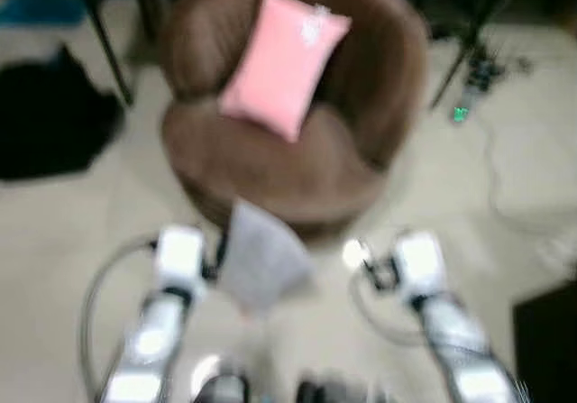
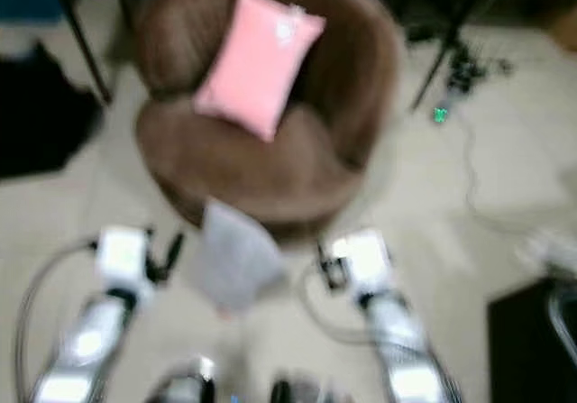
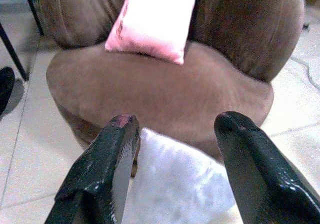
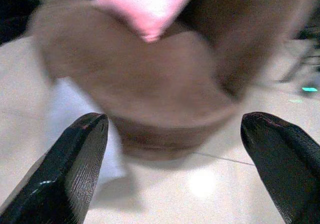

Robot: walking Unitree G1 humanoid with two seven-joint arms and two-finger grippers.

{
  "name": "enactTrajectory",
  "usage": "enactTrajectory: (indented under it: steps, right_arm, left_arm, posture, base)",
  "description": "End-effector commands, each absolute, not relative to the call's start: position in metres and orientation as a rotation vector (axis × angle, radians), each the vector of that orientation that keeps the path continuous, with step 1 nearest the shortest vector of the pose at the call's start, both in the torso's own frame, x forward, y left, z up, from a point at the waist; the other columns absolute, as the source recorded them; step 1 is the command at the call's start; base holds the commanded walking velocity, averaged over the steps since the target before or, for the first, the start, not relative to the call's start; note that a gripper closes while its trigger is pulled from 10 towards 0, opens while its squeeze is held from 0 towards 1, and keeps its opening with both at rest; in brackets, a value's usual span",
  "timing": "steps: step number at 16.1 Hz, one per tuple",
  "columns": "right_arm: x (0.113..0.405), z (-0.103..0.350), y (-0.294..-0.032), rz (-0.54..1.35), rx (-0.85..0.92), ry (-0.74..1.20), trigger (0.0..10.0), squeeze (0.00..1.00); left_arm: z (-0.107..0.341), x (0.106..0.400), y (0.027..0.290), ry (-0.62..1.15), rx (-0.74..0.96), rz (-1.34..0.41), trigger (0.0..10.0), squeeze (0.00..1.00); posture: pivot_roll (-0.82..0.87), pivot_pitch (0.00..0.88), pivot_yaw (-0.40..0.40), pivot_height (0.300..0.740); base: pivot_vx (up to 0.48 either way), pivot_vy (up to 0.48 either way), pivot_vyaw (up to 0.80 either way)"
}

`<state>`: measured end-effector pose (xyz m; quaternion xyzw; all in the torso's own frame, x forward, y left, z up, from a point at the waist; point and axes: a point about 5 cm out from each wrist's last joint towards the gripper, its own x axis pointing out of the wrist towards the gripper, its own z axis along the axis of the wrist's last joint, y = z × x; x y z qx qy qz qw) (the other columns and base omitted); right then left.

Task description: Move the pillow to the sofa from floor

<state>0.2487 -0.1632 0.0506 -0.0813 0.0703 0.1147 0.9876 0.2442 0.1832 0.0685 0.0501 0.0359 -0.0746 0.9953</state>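
A round brown sofa chair point(image 1: 288, 141) stood on the pale tiled floor point(image 1: 72, 241) at twelve o'clock from the robot, with a pink pillow point(image 1: 284, 60) propped tilted against its backrest. A white pillow point(image 1: 261, 259) leaned against the chair's front base, its lower end down on the floor, between the robot's two silver arms. The left gripper point(image 3: 175, 139) was held low just before that white pillow, its black fingers point(image 3: 112, 159) spread apart with the pillow showing in the gap, not clamped on it. The right gripper point(image 4: 172, 134) hung wide open facing the chair's base, the white pillow off toward its ten o'clock. A black heap point(image 1: 50, 119) lay at ten o'clock, cables point(image 1: 505, 164) at two.
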Motion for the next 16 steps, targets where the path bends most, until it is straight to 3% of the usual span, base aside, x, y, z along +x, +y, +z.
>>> enactTrajectory:
  steps: [1, 3, 6, 8, 11, 15, 16]
  right_arm:
    - [0.244, 0.055, -0.164, 0.234, -0.143, 0.082, 10.0, 0.00]
    - [0.237, 0.053, -0.170, 0.191, -0.140, 0.040, 10.0, 0.00]
    - [0.236, 0.056, -0.163, 0.186, -0.126, -0.047, 10.0, 0.00]
    - [0.239, 0.046, -0.158, 0.206, -0.130, 0.018, 10.0, 0.00]
    - [0.244, 0.027, -0.159, 0.212, -0.126, 0.122, 10.0, 0.00]
    - [0.254, 0.041, -0.158, 0.179, -0.140, -0.003, 10.0, 0.00]
    - [0.257, 0.040, -0.152, 0.207, -0.147, 0.005, 10.0, 0.00]
  left_arm:
    - [0.072, 0.237, 0.196, 0.045, 0.090, -0.135, 10.0, 0.00]
    - [0.076, 0.238, 0.210, 0.025, 0.086, -0.095, 10.0, 0.00]
    - [0.061, 0.240, 0.190, 0.013, 0.096, -0.162, 10.0, 0.00]
    - [0.045, 0.237, 0.177, 0.064, 0.090, -0.192, 10.0, 0.00]
    - [0.035, 0.242, 0.171, 0.104, 0.049, -0.136, 10.0, 0.00]
    - [0.039, 0.251, 0.166, 0.041, 0.002, -0.089, 10.0, 0.00]
    - [0.047, 0.259, 0.187, 0.031, 0.007, -0.070, 10.0, 0.00]
  posture:
    - [0.10, 0.170, -0.071, 0.740]
    - [0.13, 0.153, -0.080, 0.740]
    - [0.13, 0.143, -0.086, 0.740]
    - [0.13, 0.142, -0.085, 0.740]
    - [0.14, 0.132, -0.085, 0.740]
    - [0.17, 0.150, -0.106, 0.740]
    - [0.16, 0.160, -0.108, 0.740]
  base:
    - [0.000, -0.480, 0.00]
    - [0.000, -0.480, 0.00]
    - [0.000, -0.480, 0.00]
    - [0.000, -0.480, 0.00]
    - [0.000, 0.000, 0.00]
    - [0.000, 0.000, 0.00]
    - [0.000, 0.000, 0.00]
